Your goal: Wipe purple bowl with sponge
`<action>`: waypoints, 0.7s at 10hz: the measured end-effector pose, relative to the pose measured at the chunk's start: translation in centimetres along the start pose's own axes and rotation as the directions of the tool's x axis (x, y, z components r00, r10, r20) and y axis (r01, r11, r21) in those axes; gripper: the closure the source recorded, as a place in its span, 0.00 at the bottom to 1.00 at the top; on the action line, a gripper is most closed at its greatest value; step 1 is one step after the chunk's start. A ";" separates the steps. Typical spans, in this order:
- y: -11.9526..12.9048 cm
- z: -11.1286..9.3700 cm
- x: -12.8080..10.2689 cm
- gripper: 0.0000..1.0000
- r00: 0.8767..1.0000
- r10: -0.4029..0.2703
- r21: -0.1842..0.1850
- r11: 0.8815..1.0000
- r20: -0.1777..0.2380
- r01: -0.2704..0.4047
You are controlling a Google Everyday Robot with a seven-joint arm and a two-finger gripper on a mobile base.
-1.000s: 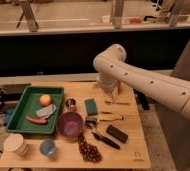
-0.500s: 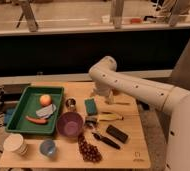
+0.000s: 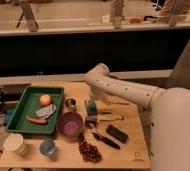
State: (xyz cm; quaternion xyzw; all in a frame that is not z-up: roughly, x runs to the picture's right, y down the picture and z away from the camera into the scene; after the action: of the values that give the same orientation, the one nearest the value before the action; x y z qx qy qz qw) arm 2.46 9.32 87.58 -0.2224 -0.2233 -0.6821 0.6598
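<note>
The purple bowl (image 3: 69, 124) stands near the middle of the wooden table (image 3: 133, 150), just right of the green tray. The teal-green sponge (image 3: 91, 108) lies flat on the table up and to the right of the bowl. My white arm reaches in from the right, bends at its elbow (image 3: 98, 76) and points down. My gripper (image 3: 91, 101) is right over the sponge, a little above its top, and hides part of it. The bowl looks empty.
The green tray (image 3: 18, 112) holds an orange fruit (image 3: 45, 99), a grey flat piece (image 3: 46, 111) and a red-orange piece (image 3: 36, 120). A small can (image 3: 70, 104), yellow item (image 3: 109, 116), black block (image 3: 117, 133), dark tool (image 3: 105, 140), grapes (image 3: 88, 149), blue cup (image 3: 48, 147) and white cup (image 3: 15, 145) surround the bowl.
My arm has swung left and come down. The gripper moved down from higher up to a little above the sponge. Bowl and sponge have not moved.
</note>
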 end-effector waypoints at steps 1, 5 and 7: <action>-0.8 0.5 -0.1 0.20 0.998 -0.062 0.006 0.998 0.030 0.062; -2.0 3.6 -0.5 0.20 0.985 -0.145 0.025 0.989 0.091 0.143; -2.6 4.9 -0.4 0.20 0.987 -0.143 0.053 0.989 0.076 0.139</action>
State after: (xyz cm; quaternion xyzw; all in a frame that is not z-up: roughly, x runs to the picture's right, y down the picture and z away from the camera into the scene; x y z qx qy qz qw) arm -0.09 12.67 91.28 -0.2172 -0.2804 -0.7124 0.6055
